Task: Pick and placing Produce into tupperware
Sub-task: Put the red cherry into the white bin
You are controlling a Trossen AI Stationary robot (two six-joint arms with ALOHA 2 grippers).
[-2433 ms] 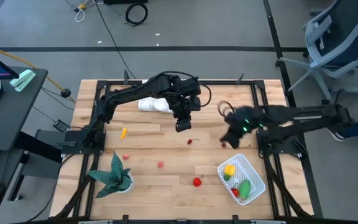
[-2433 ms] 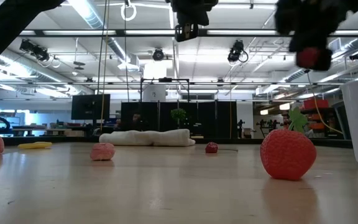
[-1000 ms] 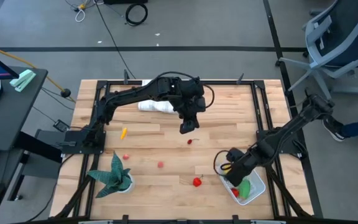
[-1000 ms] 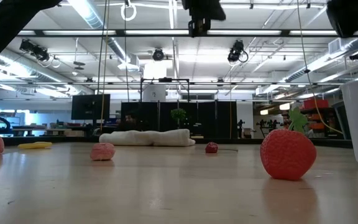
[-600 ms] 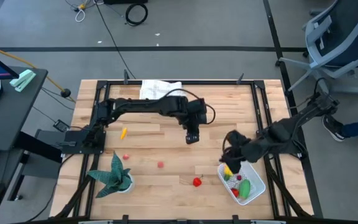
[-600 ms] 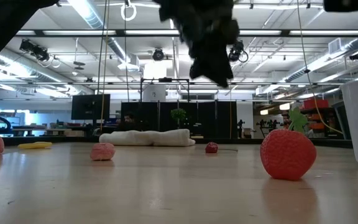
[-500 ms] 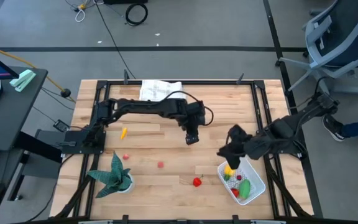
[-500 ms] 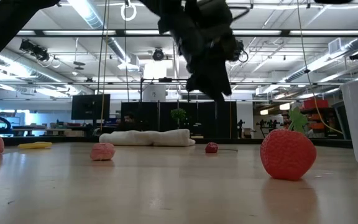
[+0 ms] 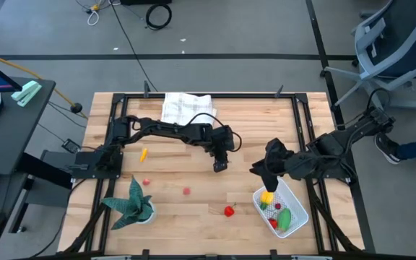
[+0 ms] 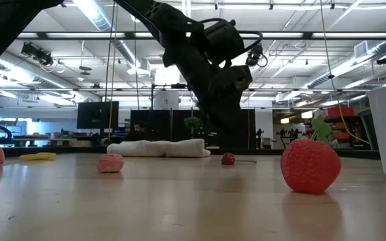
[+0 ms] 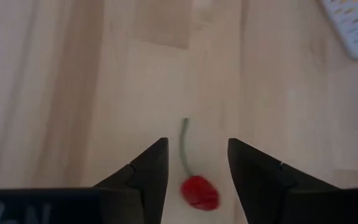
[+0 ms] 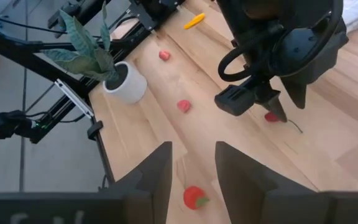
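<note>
A small red cherry with a green stem lies on the wooden table. My left gripper is low over it and open, one finger on each side of the cherry without touching it. The white tupperware at the near right holds yellow, green and red produce. My right gripper hovers open by the tupperware's far left corner, holding nothing. A red strawberry lies left of the tupperware.
Two pink pieces and a yellow piece lie on the left half. A potted plant stands at the near left, and a white checked cloth lies at the far edge.
My left gripper has come down from high over the table's middle toward the near edge, ending low around the cherry; its arm no longer covers the cloth. My right gripper has drawn back from over the tupperware toward the far edge.
</note>
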